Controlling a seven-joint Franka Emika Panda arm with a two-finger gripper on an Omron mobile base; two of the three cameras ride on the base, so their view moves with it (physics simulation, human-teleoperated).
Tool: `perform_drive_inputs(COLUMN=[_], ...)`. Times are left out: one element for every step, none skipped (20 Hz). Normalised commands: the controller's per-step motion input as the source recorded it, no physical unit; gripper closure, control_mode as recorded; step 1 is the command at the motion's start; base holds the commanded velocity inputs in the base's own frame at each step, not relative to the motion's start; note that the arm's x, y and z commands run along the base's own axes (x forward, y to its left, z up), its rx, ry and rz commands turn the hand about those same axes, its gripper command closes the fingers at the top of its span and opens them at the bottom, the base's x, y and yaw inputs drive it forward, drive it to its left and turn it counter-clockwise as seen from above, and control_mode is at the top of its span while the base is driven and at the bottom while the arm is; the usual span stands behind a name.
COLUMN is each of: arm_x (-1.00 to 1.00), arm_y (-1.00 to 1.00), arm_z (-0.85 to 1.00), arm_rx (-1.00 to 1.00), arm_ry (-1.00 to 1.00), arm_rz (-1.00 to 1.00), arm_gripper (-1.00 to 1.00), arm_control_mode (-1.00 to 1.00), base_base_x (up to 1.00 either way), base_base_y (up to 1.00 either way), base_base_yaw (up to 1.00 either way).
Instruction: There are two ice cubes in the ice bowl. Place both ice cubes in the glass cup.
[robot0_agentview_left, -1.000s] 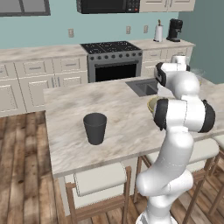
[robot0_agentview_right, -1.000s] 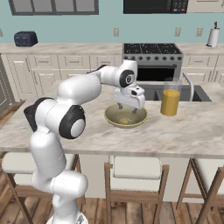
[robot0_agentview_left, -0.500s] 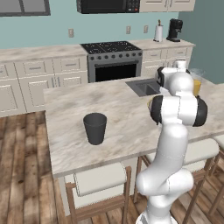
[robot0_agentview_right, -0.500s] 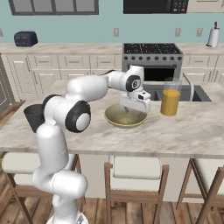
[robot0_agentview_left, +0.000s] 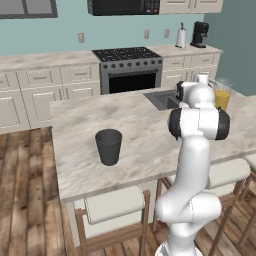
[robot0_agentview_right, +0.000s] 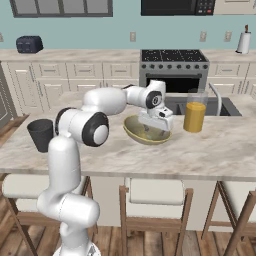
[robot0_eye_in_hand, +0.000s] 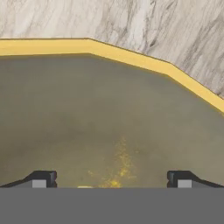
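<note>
A: Shifted slightly toward 3 o'clock at the bowl over the last second; gripper (robot0_agentview_right: 156, 131) now down inside the ice bowl (robot0_agentview_right: 134, 131). Means first pick about to start, bowl already tipped and nudged toward 3 o'clock.

B: Jaw state?

A: Spread wide, empty. Fingertips (robot0_eye_in_hand: 41, 178) low over the olive bowl floor (robot0_eye_in_hand: 109, 113).

B: Ice cubes?

A: Can't make out. Maybe a pale speck at 6 o'clock between the tips; unsure.

B: Glass cup?

A: Glass cup (robot0_agentview_right: 41, 135) far out at 9 o'clock from bowl, well apart. Orange juice glass (robot0_agentview_right: 194, 111) just at 3 o'clock.

B: Pose?

A: Elbow high, forearm reaching forward, wrist pitched down into bowl.
</note>
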Motion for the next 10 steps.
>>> perform_drive_inputs(arm_x=[0.00, -0.14, -0.31, -0.43, -0.51, -0.51, -0.47, -0.36, -0.21, 0.00], arm_y=[-0.04, -0.06, 0.00, 0.00, 0.00, 0.00, 0.00, 0.00, 0.02, 0.00], arm_z=[-0.19, -0.14, -0.06, 0.00, 0.00, 0.00, 0.00, 0.00, 0.00, 0.00], arm_rx=[0.00, 0.00, 0.00, 0.00, 0.00, 0.00, 0.00, 0.00, 0.00, 0.00], arm_ry=[0.05, 0.03, 0.00, 0.00, 0.00, 0.00, 0.00, 0.00, 0.00, 0.00], arm_rz=[0.00, 0.00, 0.00, 0.00, 0.00, 0.00, 0.00, 0.00, 0.00, 0.00], arm_gripper=[-1.00, -1.00, -1.00, -1.00, -1.00, -1.00, -1.00, -1.00, -1.00, -1.00], arm_control_mode=[-1.00, -1.00, -1.00, -1.00, -1.00, -1.00, -1.00, -1.00, -1.00, -1.00], base_base_x=[0.00, 0.00, 0.00, 0.00, 0.00, 0.00, 0.00, 0.00, 0.00, 0.00], base_base_y=[0.00, 0.00, 0.00, 0.00, 0.00, 0.00, 0.00, 0.00, 0.00, 0.00], base_base_yaw=[0.00, 0.00, 0.00, 0.00, 0.00, 0.00, 0.00, 0.00, 0.00, 0.00])
